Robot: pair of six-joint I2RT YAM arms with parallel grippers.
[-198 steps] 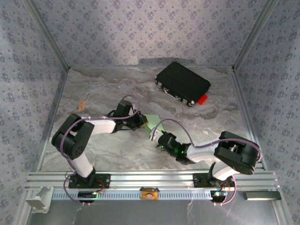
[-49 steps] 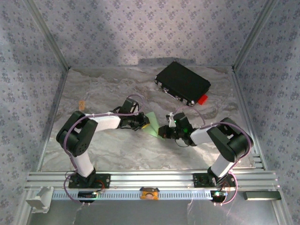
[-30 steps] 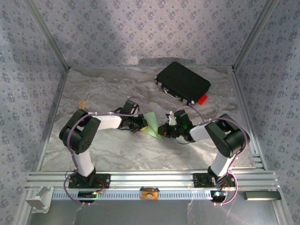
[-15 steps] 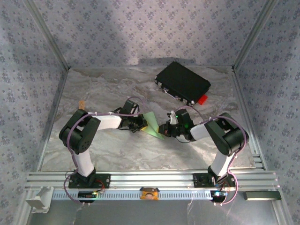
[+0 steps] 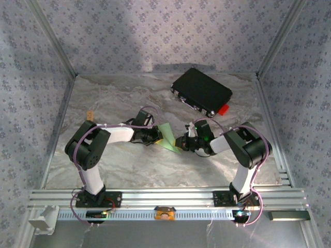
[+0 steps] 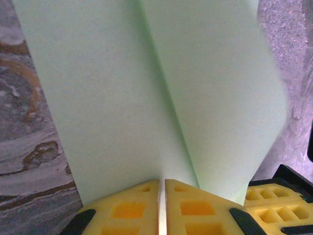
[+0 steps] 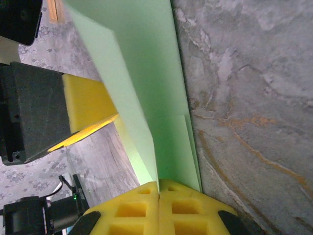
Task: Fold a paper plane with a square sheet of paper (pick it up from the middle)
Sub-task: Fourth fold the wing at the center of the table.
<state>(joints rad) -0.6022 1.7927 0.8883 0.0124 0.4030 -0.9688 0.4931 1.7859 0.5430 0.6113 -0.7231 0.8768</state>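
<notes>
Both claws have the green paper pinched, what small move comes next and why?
Probably slide the left claw along the paper's fold toward the right claw to press it flat: the left claw and right claw pinch opposite ends, and its fold between them looks loose.

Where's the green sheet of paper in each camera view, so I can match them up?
Top external: the square sheet of paper is mid-table, held between the left gripper and the right gripper.
Left wrist: it spans top and centre, creased, pinched in yellow pads at the bottom.
Right wrist: it runs from top left down into the bottom pads.
Shared landmark: the grey marbled table.
</notes>
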